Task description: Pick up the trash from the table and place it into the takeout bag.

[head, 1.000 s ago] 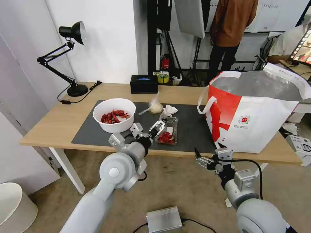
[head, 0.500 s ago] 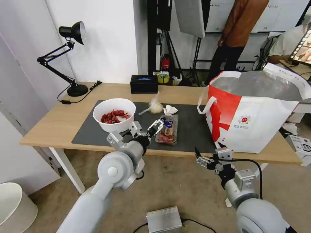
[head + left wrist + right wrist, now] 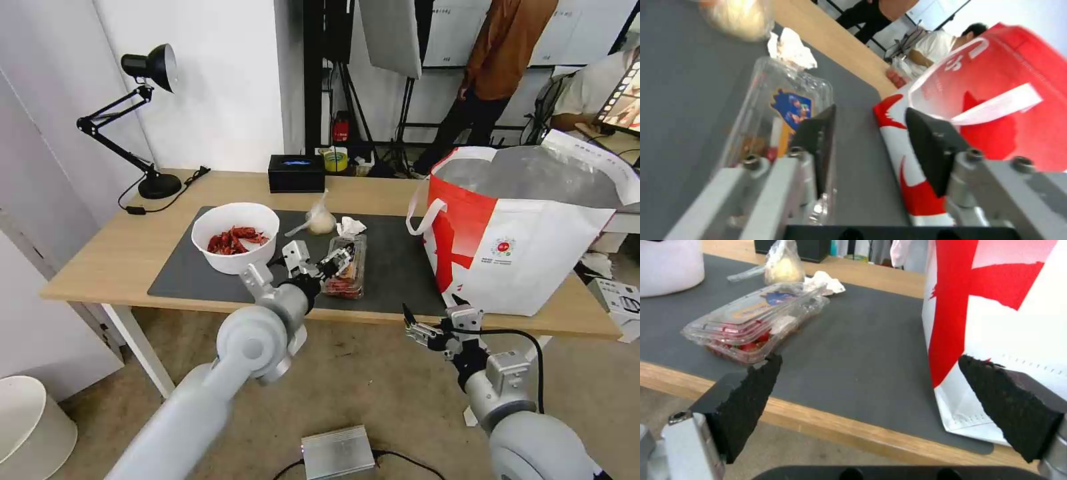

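Stretching across a room with white walls, a long light-wood table (image 3: 120,253) on white legs carries a dark grey mat (image 3: 393,267), with a black desk lamp (image 3: 143,120) at its far left corner and a black box (image 3: 296,173) along its far edge. On the mat's left sits a white bowl (image 3: 235,235) of red shells. Toward the far side of the mat lie a knotted clear bag (image 3: 320,220) and, just right of it, a crumpled tissue (image 3: 349,227). A clear plastic box (image 3: 347,267) with red scraps and a blue label lies just near of the tissue, its long axis running from the mat's near edge toward the far side, leaning slightly left at the near end. The big white and red takeout bag (image 3: 527,247) stands upright and open at the table's right end, foil lining showing, one white strap hanging on its left face.

The left gripper (image 3: 335,260) reaches over the mat's near edge at the box's left side; its fingers (image 3: 818,140) are spread apart, in the air above the clear lid, nothing clamped. The right gripper (image 3: 417,328) hangs above and in front of the table's near edge, near the bag's base, fingers wide open and empty.
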Robot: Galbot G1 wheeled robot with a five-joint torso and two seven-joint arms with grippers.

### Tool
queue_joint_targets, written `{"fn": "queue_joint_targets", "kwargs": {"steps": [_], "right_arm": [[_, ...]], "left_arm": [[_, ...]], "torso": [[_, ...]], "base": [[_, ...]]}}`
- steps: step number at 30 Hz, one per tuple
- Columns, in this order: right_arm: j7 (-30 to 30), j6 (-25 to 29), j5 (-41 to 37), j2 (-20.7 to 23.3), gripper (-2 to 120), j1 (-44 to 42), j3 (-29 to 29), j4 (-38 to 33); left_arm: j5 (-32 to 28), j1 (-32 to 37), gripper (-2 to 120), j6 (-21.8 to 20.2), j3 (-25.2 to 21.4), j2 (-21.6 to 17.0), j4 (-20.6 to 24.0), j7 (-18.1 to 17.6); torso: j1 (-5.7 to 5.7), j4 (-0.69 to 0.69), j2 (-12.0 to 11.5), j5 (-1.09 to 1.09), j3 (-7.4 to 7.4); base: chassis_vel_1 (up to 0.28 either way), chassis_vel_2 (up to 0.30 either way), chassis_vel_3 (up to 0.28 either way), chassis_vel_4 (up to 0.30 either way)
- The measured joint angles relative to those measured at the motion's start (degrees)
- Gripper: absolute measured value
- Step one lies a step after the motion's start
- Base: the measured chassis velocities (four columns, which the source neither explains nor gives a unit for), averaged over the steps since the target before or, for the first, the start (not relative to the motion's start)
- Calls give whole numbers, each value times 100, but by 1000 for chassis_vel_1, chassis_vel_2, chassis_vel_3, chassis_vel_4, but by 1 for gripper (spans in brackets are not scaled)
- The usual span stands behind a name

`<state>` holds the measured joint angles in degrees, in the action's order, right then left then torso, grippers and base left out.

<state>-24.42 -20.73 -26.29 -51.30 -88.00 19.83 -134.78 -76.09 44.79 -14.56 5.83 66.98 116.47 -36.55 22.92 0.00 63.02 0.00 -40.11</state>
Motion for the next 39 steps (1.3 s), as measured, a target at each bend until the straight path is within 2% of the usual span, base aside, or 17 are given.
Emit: {"fn": "queue_joint_targets", "kwargs": {"steps": [2, 3, 6, 7, 10, 17, 23, 39], "right_arm": [[0, 0, 0, 0, 100, -1, 1, -1], [-1, 0, 0, 2, 100, -2, 1, -1], [-11, -1, -39, 4, 100, 10, -5, -1], [-11, -1, -39, 4, 100, 10, -5, -1], [-43, -1, -171, 5, 100, 33, -19, -4], [-61, -3, -246, 18, 100, 49, -20, -18], [-66, -3, -246, 22, 100, 52, -15, -24], [-68, -3, -245, 3, 100, 77, -18, -20]], "left_arm": [[33, -21, 37, -22, 26, -7, -30, 7], [120, -95, 28, -155, 128, -36, -121, 9], [378, -224, 16, -390, 350, -96, -289, 1], [378, -224, 16, -390, 350, -96, -289, 1], [582, -336, 1, -483, 487, -111, -429, -3], [863, -411, 0, -602, 636, -126, -573, 23], [1454, -455, 0, -1024, 802, -258, -616, 205], [1873, -404, 0, -1197, 882, -378, -746, 305]], "torso": [[0, 0, 0, 0, 0], [0, 0, 0, 0, 0], [0, 0, 0, 0, 0], [0, 0, 0, 0, 0], [0, 0, 0, 0, 0], [0, 0, 0, 0, 0], [0, 0, 0, 0, 0], [0, 0, 0, 0, 0]], "base": [[0, 0, 0, 0], [0, 0, 0, 0], [0, 0, 0, 0], [0, 0, 0, 0], [0, 0, 0, 0], [0, 0, 0, 0], [0, 0, 0, 0], [0, 0, 0, 0]]}}
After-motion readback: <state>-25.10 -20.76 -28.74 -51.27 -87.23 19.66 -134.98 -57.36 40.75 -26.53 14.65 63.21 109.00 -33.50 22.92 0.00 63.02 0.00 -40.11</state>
